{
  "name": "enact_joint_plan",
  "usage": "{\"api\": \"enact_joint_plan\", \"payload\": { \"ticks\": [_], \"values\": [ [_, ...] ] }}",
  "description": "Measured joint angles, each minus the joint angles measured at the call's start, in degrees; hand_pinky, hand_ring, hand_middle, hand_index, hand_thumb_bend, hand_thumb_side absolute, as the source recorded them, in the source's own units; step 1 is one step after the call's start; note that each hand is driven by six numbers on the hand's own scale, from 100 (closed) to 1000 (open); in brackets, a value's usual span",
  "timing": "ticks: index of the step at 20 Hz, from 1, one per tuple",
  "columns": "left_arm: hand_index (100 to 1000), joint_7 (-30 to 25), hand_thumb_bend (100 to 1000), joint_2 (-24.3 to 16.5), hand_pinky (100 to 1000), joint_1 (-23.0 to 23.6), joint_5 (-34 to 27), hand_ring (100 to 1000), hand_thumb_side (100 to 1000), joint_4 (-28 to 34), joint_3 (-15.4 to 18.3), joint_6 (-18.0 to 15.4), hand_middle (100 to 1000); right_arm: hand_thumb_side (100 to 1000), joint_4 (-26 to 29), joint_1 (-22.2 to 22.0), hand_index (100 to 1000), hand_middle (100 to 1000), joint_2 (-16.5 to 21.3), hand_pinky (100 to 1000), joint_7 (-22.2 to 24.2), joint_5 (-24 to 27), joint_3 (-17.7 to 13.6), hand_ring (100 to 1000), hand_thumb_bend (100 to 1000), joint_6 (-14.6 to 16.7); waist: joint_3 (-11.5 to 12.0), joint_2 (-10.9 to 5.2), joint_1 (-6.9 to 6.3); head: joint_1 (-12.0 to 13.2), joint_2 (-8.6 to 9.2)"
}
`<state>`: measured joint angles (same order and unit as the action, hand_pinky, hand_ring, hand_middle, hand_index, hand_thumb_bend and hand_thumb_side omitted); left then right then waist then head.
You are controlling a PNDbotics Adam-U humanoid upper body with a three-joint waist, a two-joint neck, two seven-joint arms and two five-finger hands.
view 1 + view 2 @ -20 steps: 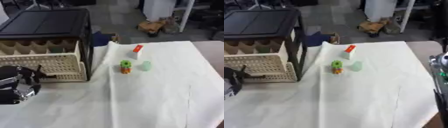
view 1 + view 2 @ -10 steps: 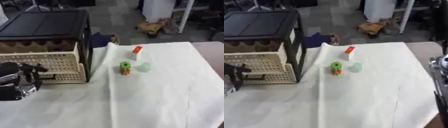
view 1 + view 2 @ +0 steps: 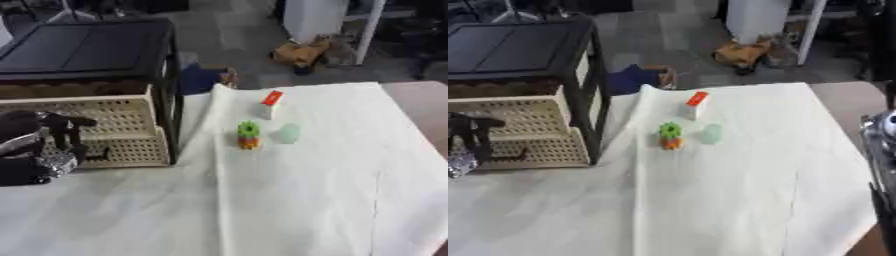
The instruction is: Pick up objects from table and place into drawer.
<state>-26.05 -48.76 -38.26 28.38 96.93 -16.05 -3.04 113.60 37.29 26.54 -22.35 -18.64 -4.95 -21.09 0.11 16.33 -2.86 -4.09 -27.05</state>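
Note:
Three small things lie on the white cloth (image 3: 297, 200): a white box with a red top (image 3: 272, 102), a green and orange toy (image 3: 248, 135) and a pale green piece (image 3: 288, 133) right of it. At the left stands a black-framed drawer unit (image 3: 87, 50), its beige perforated drawer (image 3: 105, 125) pulled out. My left hand (image 3: 39, 145) is at the left edge, in front of the drawer's face. Its fingers (image 3: 474, 137) are relaxed against the perforated front and hold nothing. At the right edge only part of my right arm (image 3: 883, 150) shows, not its hand.
The cloth has a raised fold (image 3: 214, 165) running from the unit's corner toward me. Beyond the table's far edge lie a blue bundle (image 3: 199, 80) and a brown thing (image 3: 302, 52) on the floor. A bare brown table corner (image 3: 424, 100) shows at the right.
My left hand has moved only slightly in front of the beige drawer. The three small things have not moved.

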Motion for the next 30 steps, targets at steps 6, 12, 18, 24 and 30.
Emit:
{"api": "enact_joint_plan", "payload": {
  "ticks": [6, 12, 18, 24, 30],
  "values": [
    [1000, 0.0, 100, 0.07, 445, -0.6, -0.01, 754, 1000, -0.44, 0.0, 0.0, 754, 956, 0.0, 0.0, 729, 547, 0.05, 592, 0.12, 0.02, -0.09, 590, 100, -0.12, -0.11, 0.02, -0.01, 0.22, 0.0],
    [1000, 0.1, 100, 0.55, 459, -1.09, -0.19, 767, 1000, -1.46, 0.0, -0.05, 776, 956, 0.0, 0.0, 729, 546, 0.05, 593, 0.16, 0.04, -0.31, 590, 100, -0.12, -0.18, 0.01, 0.18, 0.47, 0.01],
    [1000, 1.13, 100, 1.04, 486, -1.58, -0.64, 786, 1000, -2.9, 0.01, -0.44, 802, 956, 0.0, 0.0, 725, 546, 0.05, 593, 0.2, 0.09, -0.33, 590, 100, -0.15, -0.51, -0.04, 0.26, 0.52, 0.19],
    [1000, 2.09, 100, 1.51, 518, -1.85, -0.83, 806, 1000, -4.43, 0.02, -1.05, 859, 955, 0.0, 0.0, 728, 546, 0.05, 594, 0.15, 0.11, -0.34, 590, 100, -0.12, -0.79, -0.07, 0.38, 0.76, 0.47],
    [986, 3.24, 100, 1.53, 508, -1.43, -1.84, 785, 1000, -3.89, 0.12, -2.1, 826, 954, 0.0, -0.07, 727, 546, 0.05, 595, 0.12, 0.12, -0.35, 590, 100, -0.14, -0.76, -0.32, 0.39, 0.76, 0.45]
  ]
}}
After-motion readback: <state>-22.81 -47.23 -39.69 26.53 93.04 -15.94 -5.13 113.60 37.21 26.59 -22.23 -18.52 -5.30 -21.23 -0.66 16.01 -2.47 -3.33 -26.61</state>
